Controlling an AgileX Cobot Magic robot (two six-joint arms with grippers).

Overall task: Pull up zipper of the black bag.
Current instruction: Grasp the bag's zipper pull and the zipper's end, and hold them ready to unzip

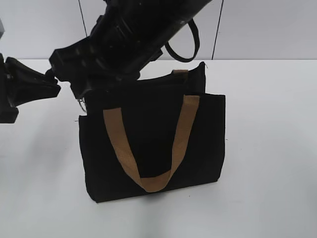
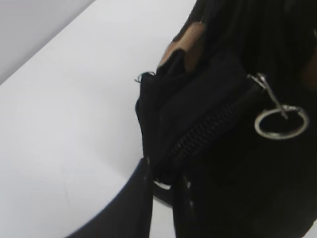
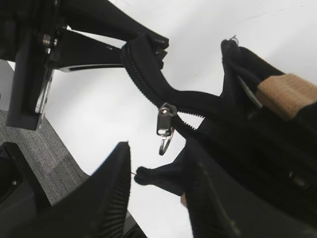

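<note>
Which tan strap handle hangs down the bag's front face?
The near tan strap: its U-loop drapes down the front of the black bag. The other strap shows only a short stub at the top edge.

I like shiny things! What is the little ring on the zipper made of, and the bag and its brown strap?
The zipper pull and its ring look like silvery metal: they glint brightly. The black bag looks like matte woven cloth, with a frayed thread at one corner. The tan strap looks like flat woven webbing, dull, not shiny.
</note>
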